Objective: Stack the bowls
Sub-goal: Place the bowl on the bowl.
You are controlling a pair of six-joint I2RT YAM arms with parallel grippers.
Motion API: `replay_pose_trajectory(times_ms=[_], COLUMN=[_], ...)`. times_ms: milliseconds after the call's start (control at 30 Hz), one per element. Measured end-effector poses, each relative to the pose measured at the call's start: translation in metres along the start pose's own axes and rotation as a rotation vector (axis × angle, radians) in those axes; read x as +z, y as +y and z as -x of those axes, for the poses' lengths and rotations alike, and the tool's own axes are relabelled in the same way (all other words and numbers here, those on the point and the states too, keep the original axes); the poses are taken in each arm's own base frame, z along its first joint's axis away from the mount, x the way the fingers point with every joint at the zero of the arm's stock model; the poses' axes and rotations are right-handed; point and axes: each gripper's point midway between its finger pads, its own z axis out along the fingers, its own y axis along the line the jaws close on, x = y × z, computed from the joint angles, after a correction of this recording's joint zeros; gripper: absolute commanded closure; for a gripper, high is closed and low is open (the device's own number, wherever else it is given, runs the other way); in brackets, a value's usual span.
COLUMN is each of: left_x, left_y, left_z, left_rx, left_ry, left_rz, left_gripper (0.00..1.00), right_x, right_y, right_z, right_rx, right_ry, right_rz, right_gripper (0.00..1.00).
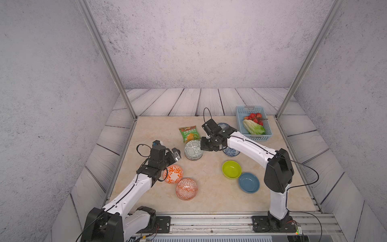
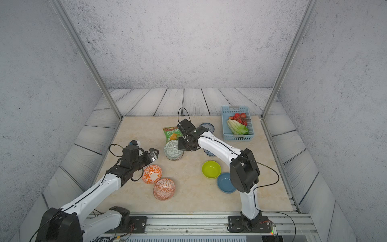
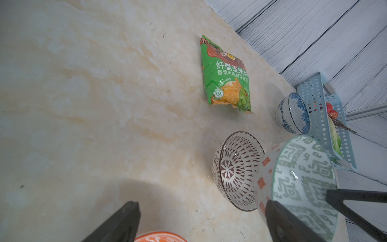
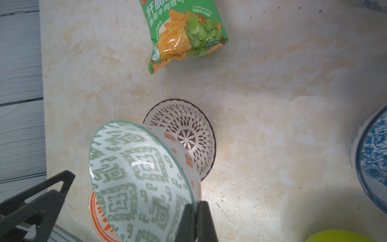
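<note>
Bowls are sitting spread over the marble-look table. Nearest the robot, an orange diamond-patterned bowl is resting upright just beside an orange floral bowl, whose left edge the left arm is covering in both top views. On the right side, a plain blue bowl is lying just beside a lime-green bowl. Both are upright and empty, and the right arm's elbow is overlapping the blue one in a top view.

Farther in, the left gripper is hovering between the orange floral bowl and the grey geometric bowl, its jaws spread wide with nothing in them. The right gripper is pinching the grey geometric bowl by its rim, jaws closed tight, and holding it tilted over the white dark-latticed bowl. The latticed bowl is standing upright on the table, and whether the two are touching cannot be told. The right forearm is hiding part of a blue-white floral bowl.

Just beyond the white dark-latticed bowl a green snack bag is lying flat. Farther still, a second blue-white bowl is standing behind the right wrist, near a light-blue basket holding lettuce and red fruits.
</note>
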Motion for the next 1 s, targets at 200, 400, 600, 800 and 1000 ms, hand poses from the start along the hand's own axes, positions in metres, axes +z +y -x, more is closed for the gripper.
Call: replay_pose_trajectory(times_ms=[200, 400, 600, 800, 1000], left_x=[0.001, 0.001, 0.002, 0.002, 0.004], left_y=[0.005, 0.005, 0.007, 0.006, 0.005], left_z=[-0.003, -0.001, -0.003, -0.003, -0.005], left_rx=[-0.004, -0.006, -0.007, -0.006, -0.008], left_ry=[0.005, -0.002, 0.000, -0.003, 0.015], left_rz=[0.012, 0.009, 0.011, 0.005, -0.008], left_gripper=[0.00, 0.00, 0.00, 0.00, 0.00], right_x=[0.024, 0.027, 0.032, 0.038, 0.043], right_y=[0.001, 0.006, 0.006, 0.002, -0.002], right_z=[-0.002, 0.004, 0.005, 0.001, 0.000], right_rx=[-0.004, -0.006, -0.005, -0.003, 0.000], right_ry=[0.017, -0.008, -0.020, -0.014, -0.017], right_rz=[0.002, 0.025, 0.034, 0.029, 0.027], right_gripper=[1.00, 1.00, 1.00, 1.00, 1.00])
